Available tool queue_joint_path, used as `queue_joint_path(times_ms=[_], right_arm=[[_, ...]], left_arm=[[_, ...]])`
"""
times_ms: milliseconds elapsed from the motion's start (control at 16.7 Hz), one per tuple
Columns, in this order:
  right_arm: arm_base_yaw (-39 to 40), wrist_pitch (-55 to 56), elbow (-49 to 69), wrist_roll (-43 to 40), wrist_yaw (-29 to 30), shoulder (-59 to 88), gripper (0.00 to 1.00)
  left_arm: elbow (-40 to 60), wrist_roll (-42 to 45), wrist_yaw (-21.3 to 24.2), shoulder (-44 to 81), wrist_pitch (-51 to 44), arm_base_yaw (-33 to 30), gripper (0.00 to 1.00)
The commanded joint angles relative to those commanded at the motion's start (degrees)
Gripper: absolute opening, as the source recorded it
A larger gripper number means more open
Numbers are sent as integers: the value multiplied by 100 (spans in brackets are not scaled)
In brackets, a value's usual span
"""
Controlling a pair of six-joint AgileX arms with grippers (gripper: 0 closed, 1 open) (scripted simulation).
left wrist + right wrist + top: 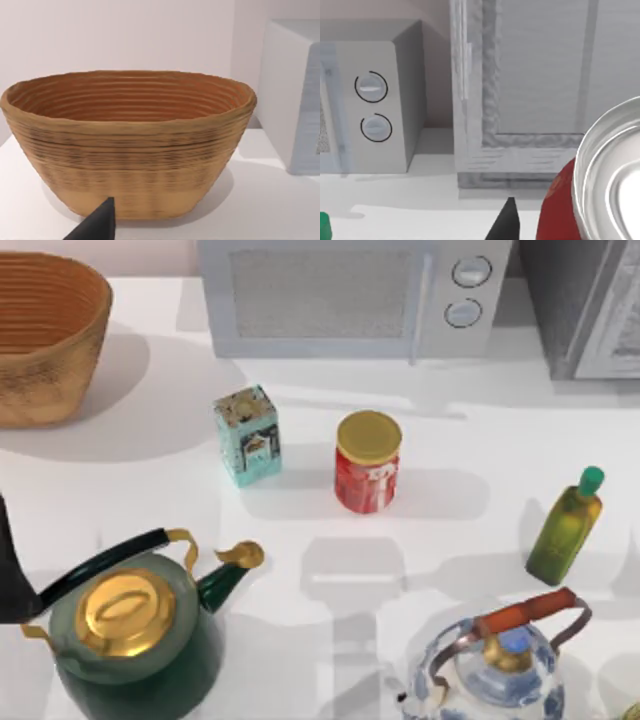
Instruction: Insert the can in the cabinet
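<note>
Can [560,205] close under right wrist camera, silver end facing the camera, near right gripper's dark fingertip [506,220]; whether jaws grip it: cannot tell. Left gripper, one fingertip [97,225] showing, faces basket [125,150] at worktop's back-left corner; jaws' state unreadable. Insertion not done: cabinet [530,90], back-right corner, door looks closed and blocks entry. Microwave [375,107] just beside cabinet.

The microwave [355,295] stands at the table's back, cabinet [585,305] to its right, basket [45,335] to its left.

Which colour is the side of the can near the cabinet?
The can has a red side and a silver top, best seen in the right wrist view.
</note>
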Motion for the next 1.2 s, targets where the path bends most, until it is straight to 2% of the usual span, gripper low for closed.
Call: queue_joint_path(times_ms=[300,540,720,1200], right_arm=[[26,-84,203,-16,26,210,0],[197,-545,1302,-126,176,1281,0],[382,-1014,2757,-199,342,2611,0],[861,-2077,7755,-118,841,6162,0]], left_arm=[[0,0,0,0,0,0,100],[0,0,0,0,0,0,100],[0,0,0,0,0,0,100],[0,0,0,0,0,0,100]])
